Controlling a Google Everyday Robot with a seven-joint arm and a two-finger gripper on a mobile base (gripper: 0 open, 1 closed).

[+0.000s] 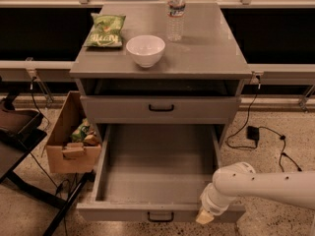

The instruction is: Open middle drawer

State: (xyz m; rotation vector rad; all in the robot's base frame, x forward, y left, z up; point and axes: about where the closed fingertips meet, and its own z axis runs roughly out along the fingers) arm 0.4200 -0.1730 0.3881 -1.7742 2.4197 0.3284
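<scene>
The middle drawer (157,168) is pulled far out of the grey cabinet (206,58). Its plain grey box is empty. Its front panel (118,212) faces me at the bottom, with a small black loop handle (161,217) at its centre. My gripper (204,216) is at the end of the white arm (266,183), which reaches in from the right. It sits low against the right part of the drawer's front panel, to the right of the handle and apart from it.
A closed drawer (160,109) with a black handle sits above the open one. On the cabinet top are a white bowl (145,49), a green chip bag (105,31) and a water bottle (176,11). A cardboard box (69,141) stands on the floor at left, cables (256,134) at right.
</scene>
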